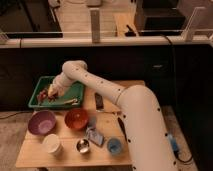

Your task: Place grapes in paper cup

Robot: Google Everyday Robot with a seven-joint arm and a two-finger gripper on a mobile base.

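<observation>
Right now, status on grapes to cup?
Gripper raised above green tray, holding grapes. Paper cup upright, front-left of table. Purple bowl between tray and cup.

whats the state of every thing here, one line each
pincer: raised above the green tray, right at the grapes
grapes: held by the pincer above the green tray, not in the cup
paper cup: upright, no grapes in it
purple bowl: upright, open side up
orange bowl: upright, open side up
steel cup: upright
blue cup: upright
</observation>
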